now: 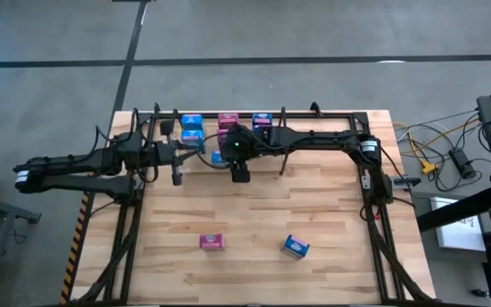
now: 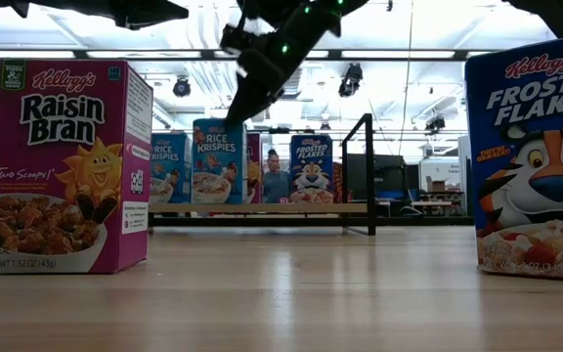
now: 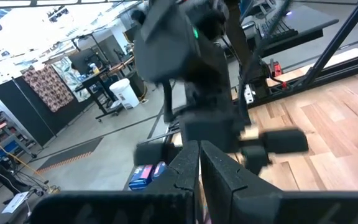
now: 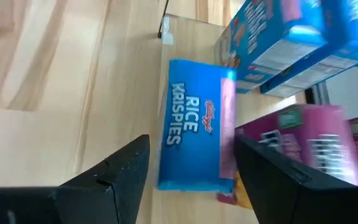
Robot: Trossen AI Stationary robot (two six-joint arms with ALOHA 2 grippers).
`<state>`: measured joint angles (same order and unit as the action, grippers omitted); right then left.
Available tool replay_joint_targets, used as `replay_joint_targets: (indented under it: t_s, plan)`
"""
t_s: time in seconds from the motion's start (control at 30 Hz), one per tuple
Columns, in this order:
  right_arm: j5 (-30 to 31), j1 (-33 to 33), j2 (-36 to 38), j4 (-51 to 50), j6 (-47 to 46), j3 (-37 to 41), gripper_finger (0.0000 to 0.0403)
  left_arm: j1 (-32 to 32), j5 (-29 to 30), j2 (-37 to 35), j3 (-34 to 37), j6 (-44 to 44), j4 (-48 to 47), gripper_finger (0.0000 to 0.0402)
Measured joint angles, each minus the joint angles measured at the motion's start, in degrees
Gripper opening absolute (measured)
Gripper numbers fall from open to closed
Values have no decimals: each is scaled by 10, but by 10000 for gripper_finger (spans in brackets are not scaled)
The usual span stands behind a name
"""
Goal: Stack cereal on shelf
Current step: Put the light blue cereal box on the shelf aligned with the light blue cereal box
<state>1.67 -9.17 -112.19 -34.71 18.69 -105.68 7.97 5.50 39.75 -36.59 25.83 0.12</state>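
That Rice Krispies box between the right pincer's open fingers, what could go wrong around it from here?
1. The Rice Krispies box sits close to other cereal boxes on the shelf. The right pincer is open around it, so a finger could nudge the neighbouring pink box.
2. The left pincer, shut, hovers right beside the right arm; the two could bump.
3. Two boxes, a Raisin Bran box and a Frosted Flakes box, wait on the table, far from the shelf.

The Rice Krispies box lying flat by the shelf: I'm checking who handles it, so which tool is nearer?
Right. The right tool hangs open over the Rice Krispies box; the left tool, shut, sits off to its left side.
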Motion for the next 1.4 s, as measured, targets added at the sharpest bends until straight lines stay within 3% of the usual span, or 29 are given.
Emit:
replay_joint_targets:
  t_s: [0.33, 0.63, 1.03, 1.4]
  plan:
    - [0, 0, 72, -92, 2, -11, 220, 0, 0, 1, 0, -11, 0, 0]
    - [-1, 0, 178, -81, -37, 121, 201, 0, 0, 17, 0, -24, 3, 0]
    - [-2, 2, 345, 236, -36, 442, 187, 0, 0, 79, -23, -79, 22, 0]
    - [-20, 1, 437, 419, -6, 601, 187, 0, -1, 158, -61, -128, 18, 0]
